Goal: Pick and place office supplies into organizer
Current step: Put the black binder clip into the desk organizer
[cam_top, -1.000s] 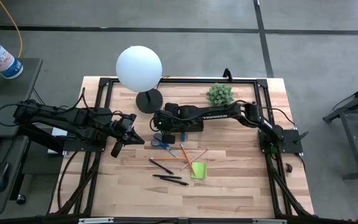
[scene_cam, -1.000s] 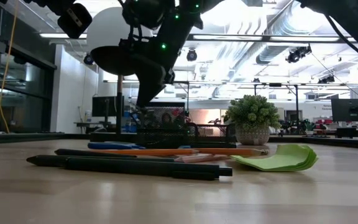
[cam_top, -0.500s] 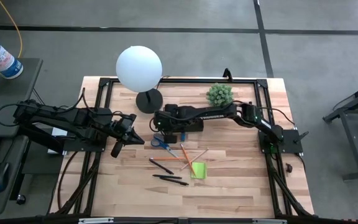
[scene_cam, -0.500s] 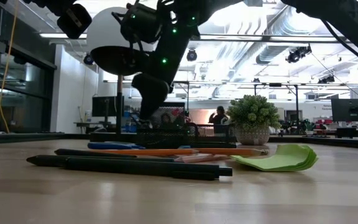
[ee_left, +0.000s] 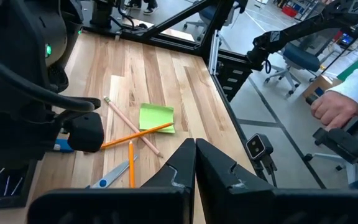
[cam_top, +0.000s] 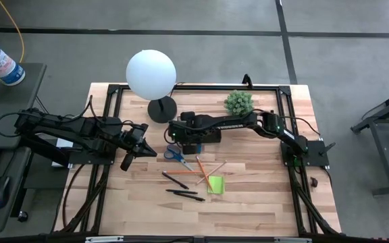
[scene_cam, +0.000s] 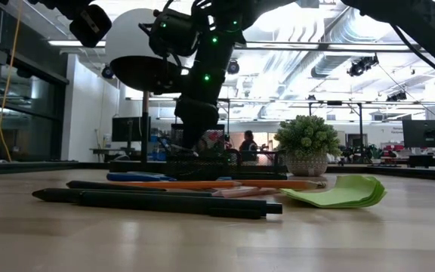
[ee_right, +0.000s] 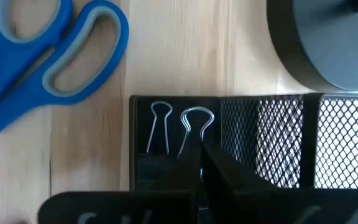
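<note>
Over the black mesh rectangular organizer [cam_top: 193, 144], just in front of the round black lamp base [cam_top: 161, 109], the right gripper [ee_right: 199, 163] is being held with its fingers shut together and a small clip clamped by its silver wire handle between them. Beneath it, in an end compartment, another small clip with silver wire handles [ee_right: 180, 127] is lying; it is probably the dark clip-like piece already placed, though its body is hidden by the fingers. The step in hand is best judged as a lowering into the organizer: the right gripper should be brought down, inside the mesh walls, before being opened to release the clip there.

The thin orange pencils [cam_top: 202, 170], slim black pens [cam_top: 181, 187] and lime-green sticky-note pad [cam_top: 215, 184] are lying loose, well apart from the organizer. The left gripper [ee_left: 195, 163] is being kept waiting at the left side of the bench, its fingers pressed shut and empty.

Compared with the earlier frames, the right wrist is being shifted slightly over the organizer; the supplies are lying unmoved.
</note>
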Available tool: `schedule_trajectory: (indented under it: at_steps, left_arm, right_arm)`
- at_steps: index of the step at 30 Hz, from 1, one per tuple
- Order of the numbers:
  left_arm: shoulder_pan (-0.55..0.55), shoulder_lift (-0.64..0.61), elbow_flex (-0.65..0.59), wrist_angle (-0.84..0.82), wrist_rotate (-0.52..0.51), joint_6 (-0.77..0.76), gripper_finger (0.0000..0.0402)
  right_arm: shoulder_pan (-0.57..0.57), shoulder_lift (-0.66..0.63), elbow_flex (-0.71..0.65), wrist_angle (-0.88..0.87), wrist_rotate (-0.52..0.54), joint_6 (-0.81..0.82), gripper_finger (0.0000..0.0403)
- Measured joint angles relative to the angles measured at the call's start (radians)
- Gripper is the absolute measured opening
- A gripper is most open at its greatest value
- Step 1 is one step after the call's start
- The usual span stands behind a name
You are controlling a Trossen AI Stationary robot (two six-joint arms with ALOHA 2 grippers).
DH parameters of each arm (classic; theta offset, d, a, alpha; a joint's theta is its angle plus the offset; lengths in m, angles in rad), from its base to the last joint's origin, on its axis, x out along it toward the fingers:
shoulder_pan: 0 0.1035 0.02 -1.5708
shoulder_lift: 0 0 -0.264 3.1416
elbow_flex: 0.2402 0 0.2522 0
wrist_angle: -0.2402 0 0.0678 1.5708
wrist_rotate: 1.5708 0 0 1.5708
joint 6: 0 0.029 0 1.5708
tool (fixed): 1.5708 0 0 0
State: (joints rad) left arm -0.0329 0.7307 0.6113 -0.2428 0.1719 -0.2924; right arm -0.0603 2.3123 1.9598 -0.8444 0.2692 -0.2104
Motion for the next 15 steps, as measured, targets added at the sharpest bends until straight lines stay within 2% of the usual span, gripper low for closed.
schedule_trajectory:
  at_steps: [6, 15]
  left_arm:
    - [0.000, 0.000, 0.000, 0.000, 0.000, 0.000, 0.0001]
    - [0.000, 0.000, 0.000, 0.001, 0.000, 0.000, 0.0001]
  right_arm:
    - [-0.006, 0.000, 0.000, -0.010, 0.012, 0.000, 0.0000]
    - [-0.007, 0.000, 0.000, -0.009, -0.025, 0.000, 0.0001]
